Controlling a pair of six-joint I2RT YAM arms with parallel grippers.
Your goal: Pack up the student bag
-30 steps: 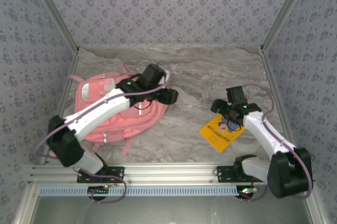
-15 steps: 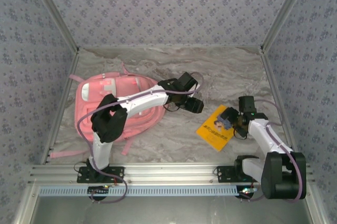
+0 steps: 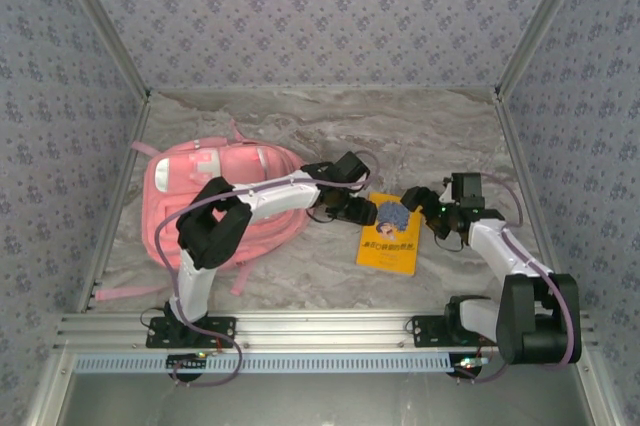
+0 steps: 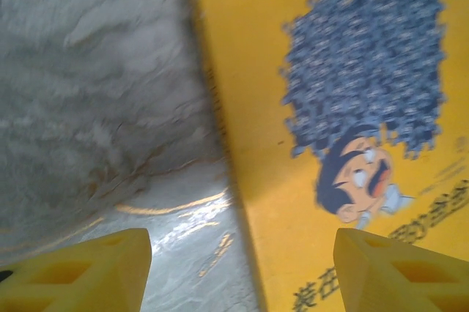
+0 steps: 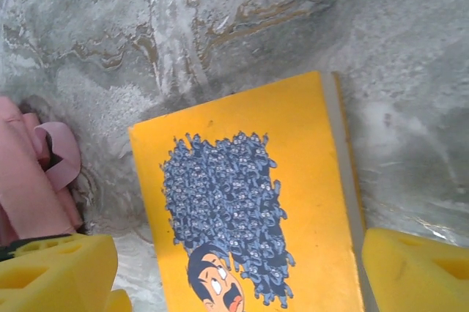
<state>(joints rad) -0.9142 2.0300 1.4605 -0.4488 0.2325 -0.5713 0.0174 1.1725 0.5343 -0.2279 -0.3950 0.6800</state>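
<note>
Top view: student bag [image 3: 180,181] lies flat on the table's [image 3: 330,126] left side, with the left arm reaching across it. Yellow book [image 3: 388,246] sits just right of the bag. Left gripper [image 3: 368,212] and right gripper [image 3: 416,198], 2 in all, hover at the book's far end.
Left wrist: jaws wide, straddling the book's edge, nothing held.
Right wrist: jaws wide above the cover, empty.

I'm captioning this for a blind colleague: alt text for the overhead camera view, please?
A yellow book lies flat on a marble table, the left fingers and right fingers open at its far corners. A pink backpack lies to the left.
</note>
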